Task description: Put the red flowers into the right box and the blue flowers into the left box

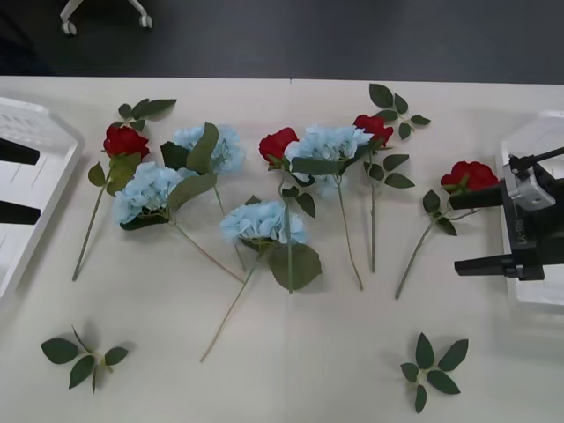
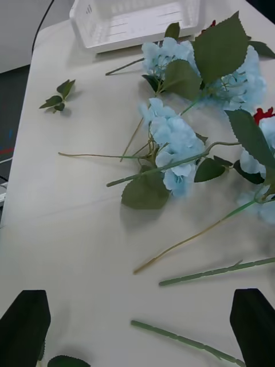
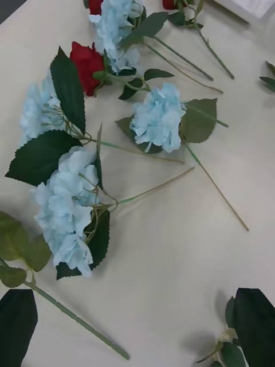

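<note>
Front view: my right gripper [image 1: 469, 230] released, jaws spread, over right box [image 1: 520, 141], just beside rightmost rose. My left gripper [image 1: 19, 182] released over left box [image 1: 44, 123]. Red flowers [image 1: 126, 141] and blue flowers [image 1: 263, 221] scattered across counter [image 1: 308, 352] between boxes.

Pale counter [image 1: 291, 370] under everything. Loose leaf sprig [image 1: 434, 368] lying flat just below and inward of the right claw [image 1: 467, 231]. Second leaf sprig [image 1: 81, 357] near the left claw [image 1: 19, 181], toward the robot. Beyond the counter, dark floor [image 1: 352, 35] and chair casters [image 1: 106, 19].
</note>
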Action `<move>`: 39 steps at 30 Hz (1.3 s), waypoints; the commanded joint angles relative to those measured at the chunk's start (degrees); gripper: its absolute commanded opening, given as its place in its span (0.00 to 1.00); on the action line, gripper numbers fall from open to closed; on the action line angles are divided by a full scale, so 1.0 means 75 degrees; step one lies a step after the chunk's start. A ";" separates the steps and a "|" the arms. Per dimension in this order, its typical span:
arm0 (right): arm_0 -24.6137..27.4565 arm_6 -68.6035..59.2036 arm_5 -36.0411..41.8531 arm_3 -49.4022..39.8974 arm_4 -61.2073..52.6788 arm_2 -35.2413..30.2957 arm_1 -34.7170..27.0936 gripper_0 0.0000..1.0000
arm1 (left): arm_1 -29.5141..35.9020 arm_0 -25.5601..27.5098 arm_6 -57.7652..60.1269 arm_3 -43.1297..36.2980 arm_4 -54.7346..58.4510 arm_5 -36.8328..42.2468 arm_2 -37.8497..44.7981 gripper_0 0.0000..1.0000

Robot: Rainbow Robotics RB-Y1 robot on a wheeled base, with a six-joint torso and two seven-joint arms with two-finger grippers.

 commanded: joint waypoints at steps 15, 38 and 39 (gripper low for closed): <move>-0.0431 -0.0727 0.0034 0.0080 -0.0245 -0.0725 0.0099 0.93 | -0.0129 0.0801 -0.0496 0.0184 -0.1151 -0.1087 -0.0425 1.00; -0.0642 -1.2738 -0.3798 -0.0635 0.3821 0.2791 -0.1049 0.93 | -0.0902 0.0883 0.2640 0.0184 -0.3014 -0.3079 -0.0495 1.00; -0.0642 -1.3418 -0.3880 -0.0635 0.4231 0.2979 -0.0991 0.93 | -0.1020 0.0871 0.2687 0.0184 -0.3166 -0.3208 -0.0495 1.00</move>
